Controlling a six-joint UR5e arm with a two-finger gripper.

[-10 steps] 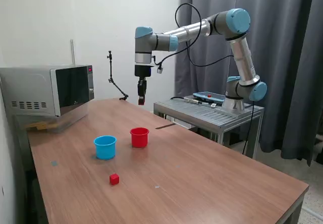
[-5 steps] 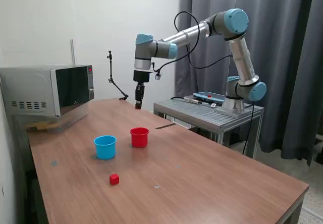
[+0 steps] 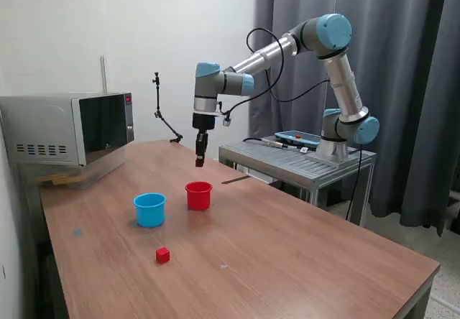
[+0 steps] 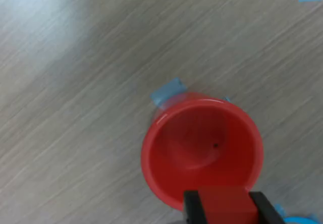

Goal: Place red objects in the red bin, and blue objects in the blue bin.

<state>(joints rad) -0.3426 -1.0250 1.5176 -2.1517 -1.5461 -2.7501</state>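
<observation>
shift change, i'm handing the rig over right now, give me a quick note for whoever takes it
Gripper: shut on a red cube, held in the air above the red cup; the wrist view shows the cube near the cup's rim, not centred over it.
Red cup: looks empty.
Blue cup: beside the red cup, on the exterior view's left; its contents can't be seen.
Second red cube: loose on the table, in front of the cups.
No blue cubes in view.
Left: drop the held cube, then fetch the loose one.

Red cup glossy smooth plastic; table matt wood grain; red cube matt.
</observation>
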